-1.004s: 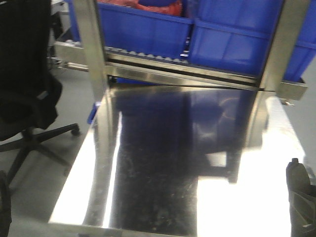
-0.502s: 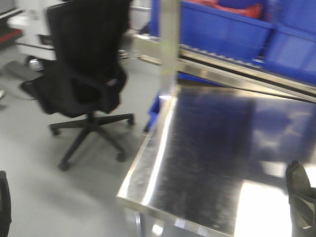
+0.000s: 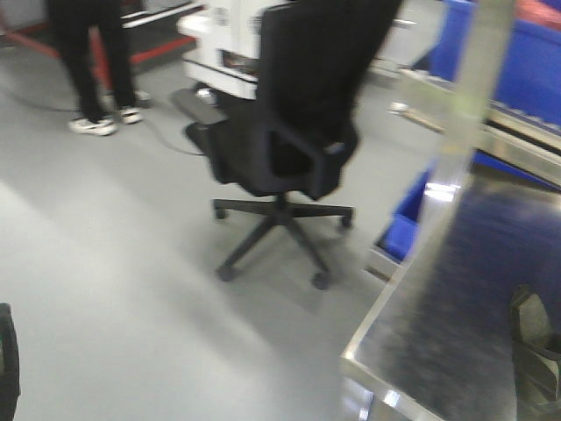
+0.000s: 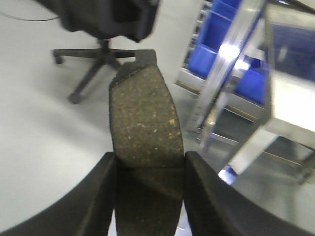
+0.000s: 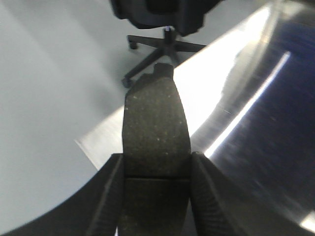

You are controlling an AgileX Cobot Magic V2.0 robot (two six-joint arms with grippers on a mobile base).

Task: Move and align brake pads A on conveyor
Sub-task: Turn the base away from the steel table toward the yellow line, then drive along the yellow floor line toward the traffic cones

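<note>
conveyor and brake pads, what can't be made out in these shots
Conveyor: only its edge in view; front view shows floor, chair and steel table, blurred.
Left pad, left wrist view: lower end hidden inside the left end effector and cut by the bottom edge.
Right pad, right wrist view: likewise, in the right end effector.
Person, front view: top edge cuts off all above the legs.

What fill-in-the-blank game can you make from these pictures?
The left gripper holds a pad and the right gripper holds a pad, making ____ pads. The chair is ____. The bins by the steel table are ____. The person's shoes are ____.
Missing: two, black, blue, white.
</note>
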